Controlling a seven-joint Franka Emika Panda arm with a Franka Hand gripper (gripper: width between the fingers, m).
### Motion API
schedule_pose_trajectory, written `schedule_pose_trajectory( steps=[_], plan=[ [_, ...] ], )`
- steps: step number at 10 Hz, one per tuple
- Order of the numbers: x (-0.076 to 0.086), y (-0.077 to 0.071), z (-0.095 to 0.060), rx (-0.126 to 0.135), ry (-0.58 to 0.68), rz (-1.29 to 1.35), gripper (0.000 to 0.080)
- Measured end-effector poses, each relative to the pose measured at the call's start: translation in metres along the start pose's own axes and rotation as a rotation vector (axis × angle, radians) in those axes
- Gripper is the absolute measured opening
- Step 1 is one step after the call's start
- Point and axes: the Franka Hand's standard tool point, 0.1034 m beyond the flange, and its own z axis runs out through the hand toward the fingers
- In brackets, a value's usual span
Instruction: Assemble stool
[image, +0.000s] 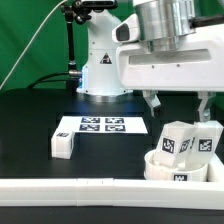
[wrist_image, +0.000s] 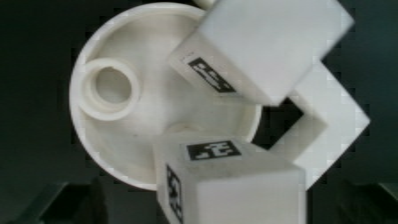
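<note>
1. Stool seat: at ext. view's right, near table front edge, just behind rail.
2. Leg 1 and leg 2: piled on seat. In wrist view they overhang its rim.
3. Leg 3: alone, just beside marker board, near its corner at ext. view's left.
4. Gripper: above seat, jaws spread wide, nothing pinched.
5. Clearance: bare table btwn board and seat.
</note>
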Motion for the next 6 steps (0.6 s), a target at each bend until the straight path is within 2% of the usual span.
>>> schedule_pose_trajectory(
  steps=[2, 3, 4, 6],
  plan=[
    [0.001, -0.001, 0.001, -0.002, -0.002, -0.268, 0.0649],
    [-0.001, -0.007, 0.004, -0.007, -0.008, -0.429, 0.0649],
    [-0.005, -0.013, 0.004, -0.011, -0.010, -0.465, 0.0649],
    [-0.001, -0.009, 0.004, -0.012, -0.009, -0.594, 0.0649]
  ],
)
